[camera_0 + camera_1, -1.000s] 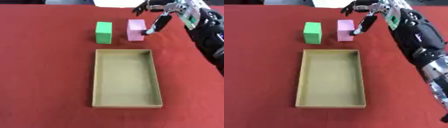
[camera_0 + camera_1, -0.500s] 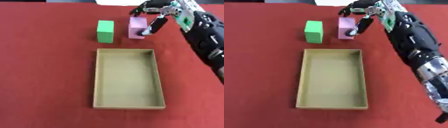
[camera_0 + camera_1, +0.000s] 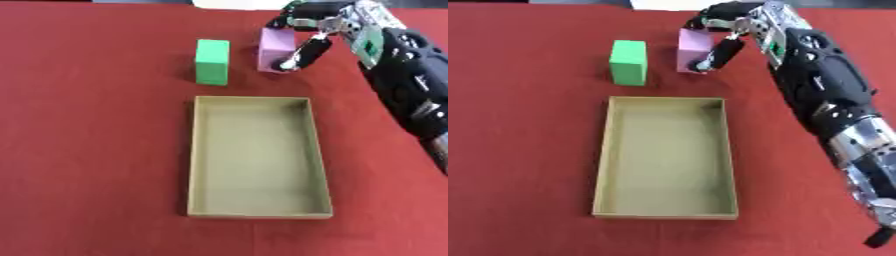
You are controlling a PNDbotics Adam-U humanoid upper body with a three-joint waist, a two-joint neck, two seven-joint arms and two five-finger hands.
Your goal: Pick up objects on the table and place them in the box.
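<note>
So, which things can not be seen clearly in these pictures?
- Pink block: its right side, hidden by the right hand in both views.
- Whether the fingers wrapped over its top truly clamp it: blurred.
- Left hand: in neither view.
- Box: the inside of its near wall, hidden by its rim.

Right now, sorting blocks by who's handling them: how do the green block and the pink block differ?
The green block stands free, untouched; the pink block has the right hand curled round it. The green block sits left of the pink block. Both are upright on the red table, outside the box.
</note>
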